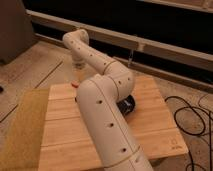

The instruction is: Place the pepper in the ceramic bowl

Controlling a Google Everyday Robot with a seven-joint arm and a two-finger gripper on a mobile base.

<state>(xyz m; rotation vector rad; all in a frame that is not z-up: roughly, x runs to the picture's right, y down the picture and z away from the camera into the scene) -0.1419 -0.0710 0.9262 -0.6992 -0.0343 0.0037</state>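
The pepper lies on the wooden table near its far left edge. Only its small red-orange end shows beside my white arm. My gripper hangs pointing down well above it, open and holding nothing. The ceramic bowl is dark and sits near the table's middle. Most of it is hidden behind my arm, which crosses the whole view from the bottom.
A dark block peeks out at the arm's left side, close to the pepper. A yellowish mat borders the table's left side. Black cables lie on the floor to the right. A dark wall ledge runs behind.
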